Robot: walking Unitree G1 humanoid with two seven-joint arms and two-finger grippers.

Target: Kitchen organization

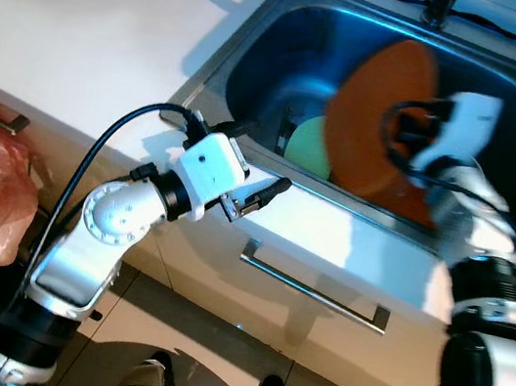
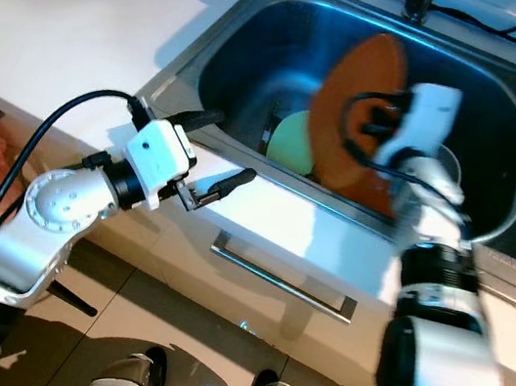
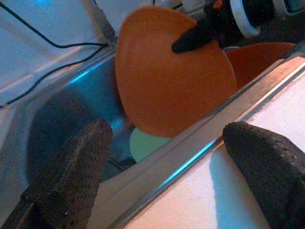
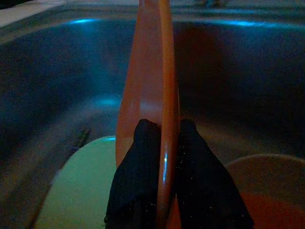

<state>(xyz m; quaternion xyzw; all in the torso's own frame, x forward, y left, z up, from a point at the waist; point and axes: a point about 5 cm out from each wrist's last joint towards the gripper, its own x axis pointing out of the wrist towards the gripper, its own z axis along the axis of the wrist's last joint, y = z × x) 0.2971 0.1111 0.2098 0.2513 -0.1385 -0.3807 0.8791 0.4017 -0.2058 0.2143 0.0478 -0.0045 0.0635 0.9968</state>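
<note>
Right claw (image 4: 159,143) clamped on upright orange plate (image 1: 380,114) over the sink (image 1: 265,31), center frame, left claw (image 3: 167,167) apart at the tabletop (image 1: 86,36) edge, green plate (image 1: 308,144) below.

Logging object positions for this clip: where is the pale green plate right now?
The pale green plate lies low in the sink, near its front wall, partly hidden behind the orange plate that the right gripper holds on edge above it.
</note>
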